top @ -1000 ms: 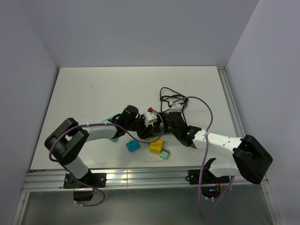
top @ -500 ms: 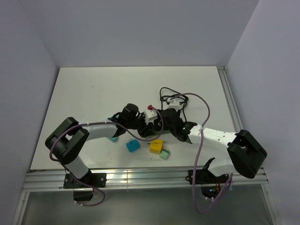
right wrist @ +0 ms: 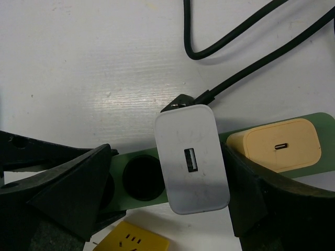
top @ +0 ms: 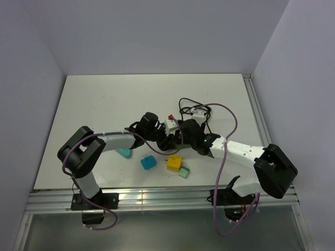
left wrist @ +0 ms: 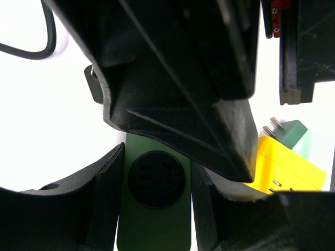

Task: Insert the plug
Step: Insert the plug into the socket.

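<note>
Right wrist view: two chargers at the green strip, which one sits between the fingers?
The white charger with the rectangular port, in the gap between the right fingers. The beige charger, small oval port, sits outside them further along the green strip.

Fig.: L arm (top: 104,142) bent sharply at elbow, forearm reaching right toward centre. R arm (top: 241,151) stretched left, wrists nearly meeting. L end effector (left wrist: 157,180) part-closed, fingers clamping power strip (left wrist: 152,230). R end effector (right wrist: 168,162) facing down, jaws wide, nothing gripped.

On pwr strip (right wrist: 327,136): empty socket (right wrist: 142,178) L of USB-A charger (right wrist: 192,159), USB-C charger (right wrist: 276,145) R.
</note>
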Controlling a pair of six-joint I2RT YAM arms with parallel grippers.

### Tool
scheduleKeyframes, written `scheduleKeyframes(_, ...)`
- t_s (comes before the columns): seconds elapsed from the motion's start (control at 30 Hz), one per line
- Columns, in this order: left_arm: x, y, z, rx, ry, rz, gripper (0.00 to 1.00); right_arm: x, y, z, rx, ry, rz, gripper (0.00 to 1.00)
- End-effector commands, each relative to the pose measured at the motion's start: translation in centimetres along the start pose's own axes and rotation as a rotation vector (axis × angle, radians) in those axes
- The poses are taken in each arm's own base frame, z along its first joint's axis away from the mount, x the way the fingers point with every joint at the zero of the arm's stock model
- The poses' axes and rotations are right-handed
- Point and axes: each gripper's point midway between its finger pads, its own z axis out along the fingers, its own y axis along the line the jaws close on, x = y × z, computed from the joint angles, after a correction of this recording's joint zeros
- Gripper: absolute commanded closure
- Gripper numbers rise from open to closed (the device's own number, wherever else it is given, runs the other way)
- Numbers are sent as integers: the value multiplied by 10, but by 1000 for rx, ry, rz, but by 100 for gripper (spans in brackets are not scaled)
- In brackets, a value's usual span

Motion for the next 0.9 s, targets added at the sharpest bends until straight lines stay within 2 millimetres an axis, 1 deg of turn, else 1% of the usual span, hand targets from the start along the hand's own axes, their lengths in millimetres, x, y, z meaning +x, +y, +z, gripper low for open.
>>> scheduleKeyframes(0.0, 16, 20, -2, -94, 74, -65, 100, 22, -13, -6, 69, 98, -136, 8)
scheduleKeyframes(0.13, 16, 19, -4, -93, 71, -57, 100, 13, -15, -2, 84, 95, -142, 8)
scheduleKeyframes(0.3, 15, 17, -5, -86, 64, -48, 100, -4, -21, 1, 90, 72, -132, 7)
scheduleKeyframes(0.43, 14, 16, -5, -82, 60, -40, 99, -14, -18, 3, 78, 65, -132, 7)
scheduleKeyframes(0.5, 14, 17, -5, -83, 60, -40, 100, -18, -14, 3, 63, 61, -128, 7)
scheduleKeyframes(0.7, 19, 19, -2, -87, 80, -50, 100, -29, 2, -9, -28, 43, -121, 10)
scheduleKeyframes(0.87, 21, 21, -1, -94, 87, -56, 100, -35, 6, -19, -62, 29, -120, 12)
